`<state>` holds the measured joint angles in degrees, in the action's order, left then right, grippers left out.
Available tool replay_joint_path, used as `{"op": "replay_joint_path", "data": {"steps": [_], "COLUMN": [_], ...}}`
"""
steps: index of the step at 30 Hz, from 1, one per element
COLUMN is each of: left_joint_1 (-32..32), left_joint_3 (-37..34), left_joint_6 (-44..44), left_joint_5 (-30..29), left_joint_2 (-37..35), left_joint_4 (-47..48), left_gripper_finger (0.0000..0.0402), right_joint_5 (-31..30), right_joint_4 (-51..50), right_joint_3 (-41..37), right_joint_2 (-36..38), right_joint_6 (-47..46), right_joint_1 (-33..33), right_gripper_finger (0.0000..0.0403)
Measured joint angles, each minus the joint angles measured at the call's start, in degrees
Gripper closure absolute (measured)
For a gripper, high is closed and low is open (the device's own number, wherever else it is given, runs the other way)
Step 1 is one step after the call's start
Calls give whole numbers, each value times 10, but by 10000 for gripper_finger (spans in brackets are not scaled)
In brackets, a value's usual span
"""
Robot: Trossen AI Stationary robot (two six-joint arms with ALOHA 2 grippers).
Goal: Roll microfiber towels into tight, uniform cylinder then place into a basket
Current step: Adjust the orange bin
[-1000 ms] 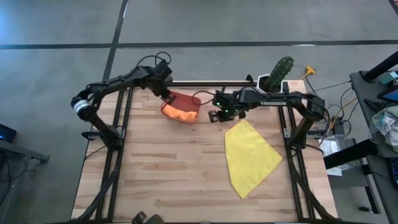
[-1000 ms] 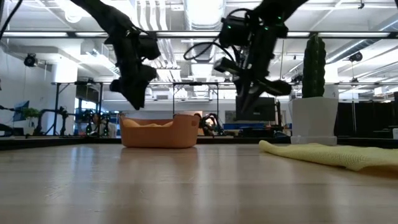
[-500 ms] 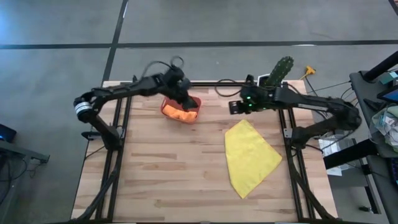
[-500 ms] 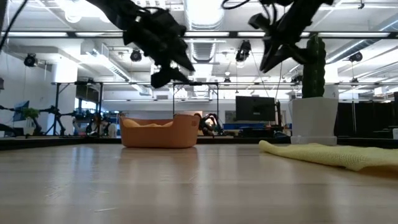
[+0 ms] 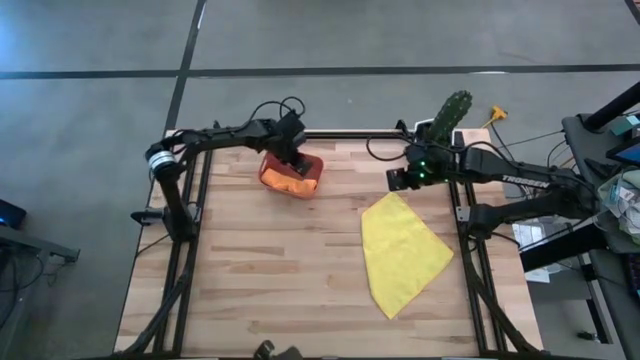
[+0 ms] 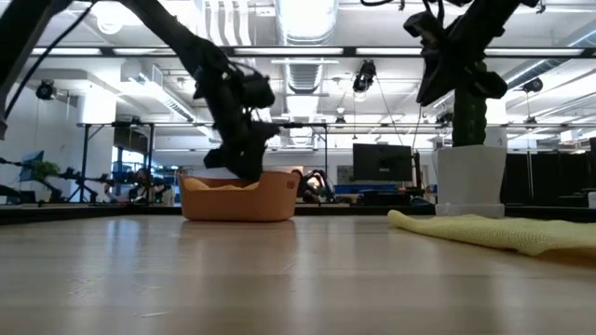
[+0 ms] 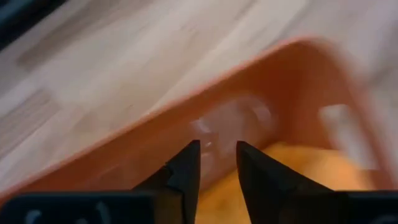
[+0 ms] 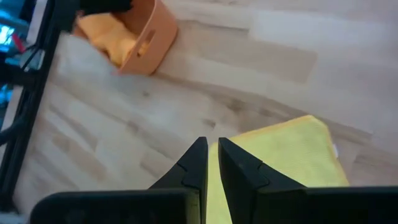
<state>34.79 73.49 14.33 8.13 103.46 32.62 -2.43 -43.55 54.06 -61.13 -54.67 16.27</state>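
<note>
The red-orange basket [image 5: 312,166] stands at the table's far middle, with the orange towel [image 5: 291,186] bunched inside it. The yellow towel [image 5: 400,250] lies spread flat on the right half of the table. My left gripper [image 7: 217,158] hangs at the basket's rim [image 6: 247,170], its fingers a little apart and empty, above the inner wall [image 7: 124,143] and the orange towel [image 7: 292,168]. My right gripper [image 8: 211,152] is shut and empty, raised above the yellow towel's far corner [image 8: 280,155]. My left gripper points down into the basket with nothing between its fingers. I cannot tell whether they touch the basket's wall or the orange towel.
A white pot with a green cactus [image 5: 445,120] stands at the far right corner, just behind my right gripper [image 5: 398,178]. Bare wood lies in front of the basket and to the left of the yellow towel.
My left gripper has swung from the basket's left side up over it, then come down to its rim. My right gripper has risen and gone toward the table's right edge, away from the basket, to above the yellow towel's far corner. Both towels have stayed put.
</note>
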Motion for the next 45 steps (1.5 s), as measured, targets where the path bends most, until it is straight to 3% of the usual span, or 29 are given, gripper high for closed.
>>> {"op": "replay_joint_path", "data": {"steps": [9, 17, 28, 37, 45], "left_joint_1": [60, 123, 231, 307, 308], "left_joint_3": [0, -2, -9, -11, -11], "left_joint_6": [-26, -132, -279, -346, -326], "left_joint_5": [-71, -112, -222, -222, -258], "left_joint_2": [49, 37, 37, 35, 35], "left_joint_4": [9, 20, 73, 107, 108], "left_gripper_finger": [344, 350, 350, 350, 350], "right_joint_5": [28, 24, 24, -3, -27], "right_joint_4": [-51, -85, -86, -84, -83], "right_joint_3": [28, 48, 55, 78, 81], "right_joint_2": [7, 8, 7, 6, 6], "right_joint_6": [29, 40, -23, -35, -49], "right_joint_1": [-7, -6, -6, -6, -6], "right_gripper_finger": [369, 369, 369, 369, 369]}}
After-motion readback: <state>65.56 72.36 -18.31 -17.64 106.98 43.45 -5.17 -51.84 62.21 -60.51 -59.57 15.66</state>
